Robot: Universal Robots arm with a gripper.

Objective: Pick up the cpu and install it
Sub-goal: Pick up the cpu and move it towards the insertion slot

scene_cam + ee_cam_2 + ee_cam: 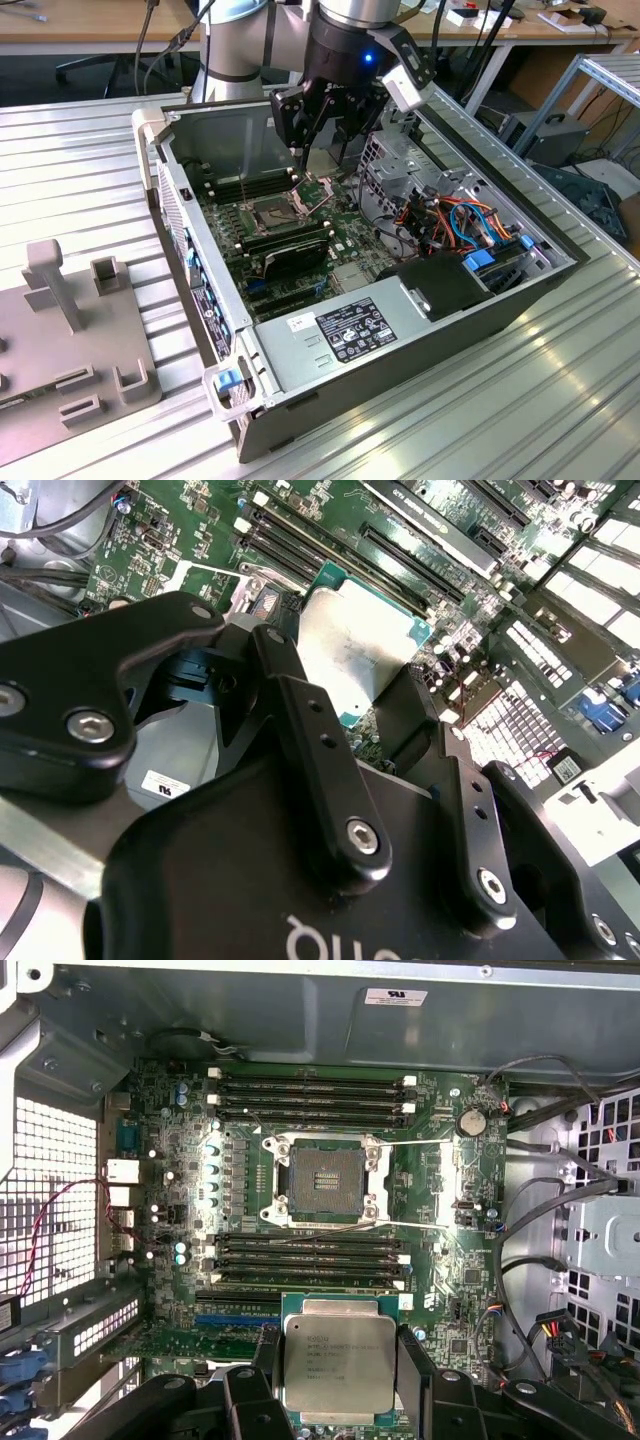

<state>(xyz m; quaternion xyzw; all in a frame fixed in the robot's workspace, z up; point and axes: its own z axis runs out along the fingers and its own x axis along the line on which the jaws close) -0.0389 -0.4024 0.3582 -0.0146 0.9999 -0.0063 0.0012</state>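
Flat square silver-grey metal-topped cpu (pixel 335 1358), clamped between black fingers (pixel 413 1368); dark open square socket (pixel 325 1182) apart, green motherboard (pixel 440 1290) beneath.

Near corner of the cpu (pixel 360 640) behind the claw's (pixel 345 675) black fingers (pixel 300 715) in the second wrist view

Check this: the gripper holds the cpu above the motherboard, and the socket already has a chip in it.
Wrong on the socket: it is empty, its contacts bare, as the first wrist view shows. The gripper does hold the cpu above the motherboard.
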